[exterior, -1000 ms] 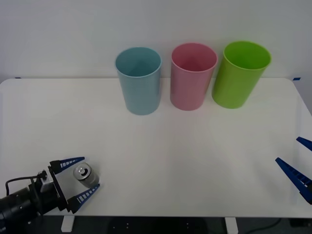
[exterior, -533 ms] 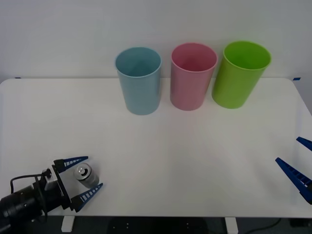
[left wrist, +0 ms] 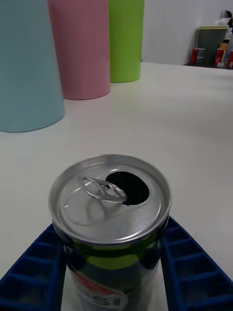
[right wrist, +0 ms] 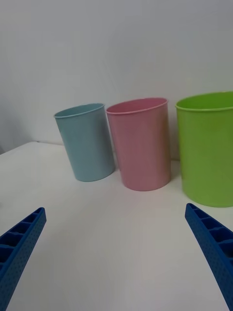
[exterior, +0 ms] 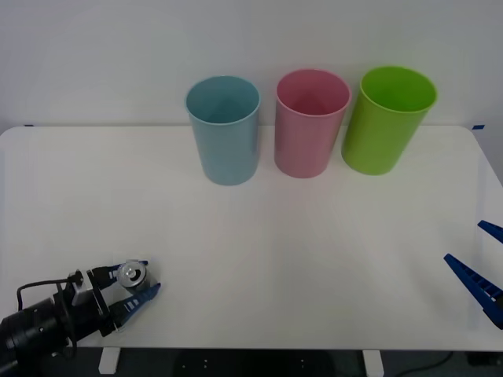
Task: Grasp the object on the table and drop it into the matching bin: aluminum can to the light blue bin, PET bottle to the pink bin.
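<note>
A: Front view is showing the left gripper (exterior: 135, 284) at the near left corner of the counter (exterior: 314, 259), its jaws clenching around the aluminum can (exterior: 131, 274).

B: Which way is the can lying?

A: It is standing upright, long axis vertical, pull-tab top facing up. In the left wrist view the can (left wrist: 110, 214) is sitting between the two blue fingers (left wrist: 36, 272), which are pressing its sides.

B: And the target?

A: The light blue bin (exterior: 224, 129) is standing far and to the right of the can, well apart, just left of the pink bin (exterior: 310, 122). I'm judging the carry has to go forward and right, then above the rim.

B: The other arm?

A: The right gripper (exterior: 481, 271) is waiting at the near right edge, jaws spread wide, holding nothing.
</note>
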